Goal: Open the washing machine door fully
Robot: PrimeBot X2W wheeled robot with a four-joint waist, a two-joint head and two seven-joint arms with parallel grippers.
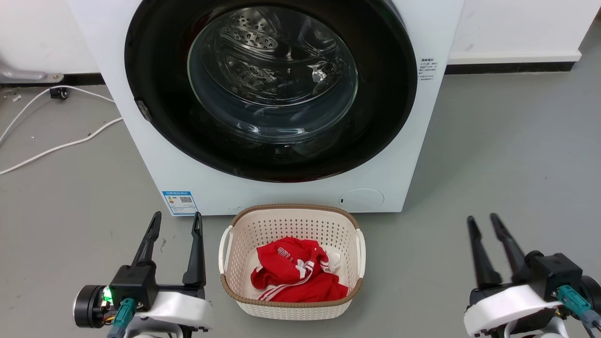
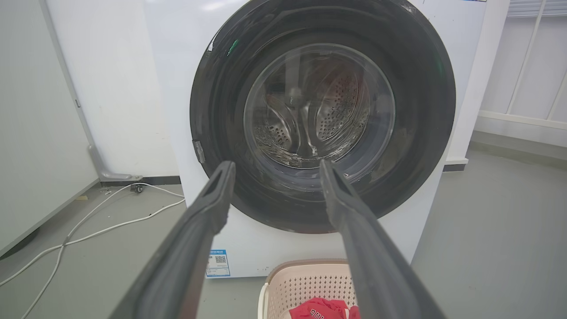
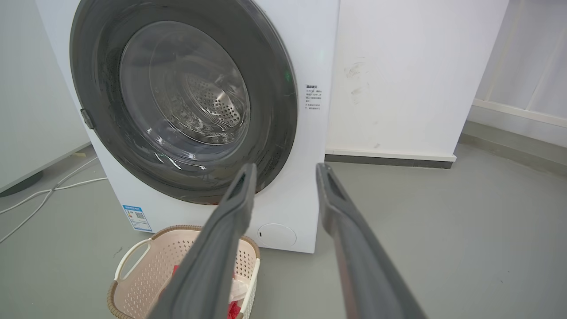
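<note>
The white washing machine (image 1: 155,155) stands on the floor ahead of me. Its round glossy black washing machine door (image 1: 155,108) with a clear glass centre lies flush against the front, and the steel drum shows through the glass. A small metal piece (image 1: 143,110) sits on the door's left rim. My left gripper (image 1: 176,220) hovers open at the lower left, well short of the machine. My right gripper (image 1: 483,221) is open at the lower right. The door (image 2: 212,115) faces the left wrist view and the door (image 3: 97,119) fills the left of the right wrist view.
A cream laundry basket (image 1: 291,213) holding red clothing (image 1: 296,274) sits on the floor just in front of the machine, between my grippers. White cables (image 1: 56,145) trail over the grey floor at the left. A white wall (image 1: 516,28) runs behind.
</note>
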